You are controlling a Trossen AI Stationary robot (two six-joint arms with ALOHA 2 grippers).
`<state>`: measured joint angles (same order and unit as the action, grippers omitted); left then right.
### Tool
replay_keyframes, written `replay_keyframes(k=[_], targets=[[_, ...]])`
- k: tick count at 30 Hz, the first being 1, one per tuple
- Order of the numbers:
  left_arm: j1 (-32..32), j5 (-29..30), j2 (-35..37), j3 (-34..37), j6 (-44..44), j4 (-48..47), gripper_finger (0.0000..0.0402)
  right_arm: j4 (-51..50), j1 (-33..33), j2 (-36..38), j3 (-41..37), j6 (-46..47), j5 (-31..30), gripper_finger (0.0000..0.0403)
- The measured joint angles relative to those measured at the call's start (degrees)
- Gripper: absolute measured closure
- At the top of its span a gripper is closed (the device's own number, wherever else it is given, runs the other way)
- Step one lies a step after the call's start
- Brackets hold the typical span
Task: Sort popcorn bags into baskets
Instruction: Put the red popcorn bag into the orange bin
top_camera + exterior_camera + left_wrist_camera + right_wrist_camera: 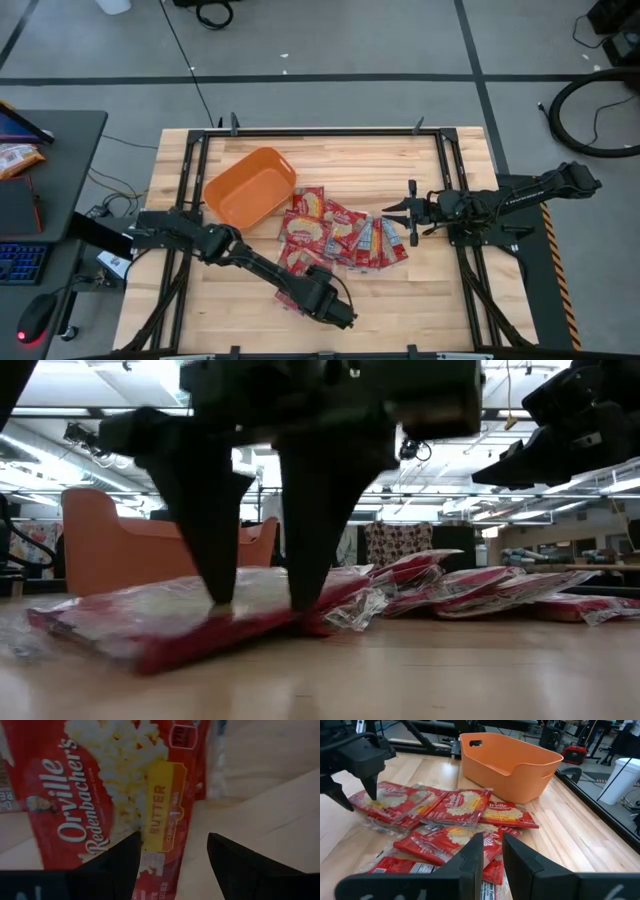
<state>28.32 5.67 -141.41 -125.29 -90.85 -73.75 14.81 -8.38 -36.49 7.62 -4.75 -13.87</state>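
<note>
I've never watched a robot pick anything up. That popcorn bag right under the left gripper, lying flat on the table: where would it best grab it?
Probably at the bag's free long edge, coming straight down. It lies flat, so fingers cannot span its width; one finger on each side of the thin edge can pinch it. The left gripper already stands open over that edge, fingertips at the wrapper.

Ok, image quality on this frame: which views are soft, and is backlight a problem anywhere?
Low view: left gripper is a dark, blurred silhouette against bright ceiling lights. Left wrist view: red popcorn packet is close up, its print slightly soft. High and right wrist views: evenly lit, with the orange plastic basket clear.
</note>
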Motion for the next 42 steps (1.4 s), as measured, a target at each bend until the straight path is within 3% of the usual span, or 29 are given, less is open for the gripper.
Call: replay_keyframes(k=[6,11,26,42], targets=[[0.00,-0.93,-1.73,-0.04,3.17,-6.82,0.0171,0.20,0.01,0.00,0.00,0.17,0.93,0.0327],[-0.04,2.51,-1.91,0.00,9.27,-12.10,0.0171,0.58,-0.02,0.00,0.00,0.57,2.01,0.0327],[1.22,6.04,-0.90,-3.13,1.44,-13.13,0.0171,0.18,-0.07,-0.81,0.00,3.43,4.57,0.0327],[1.50,6.39,-4.82,-2.99,7.72,-15.64,0.0171,1.96,-0.13,-2.82,-0.01,3.68,5.72,0.0327]])
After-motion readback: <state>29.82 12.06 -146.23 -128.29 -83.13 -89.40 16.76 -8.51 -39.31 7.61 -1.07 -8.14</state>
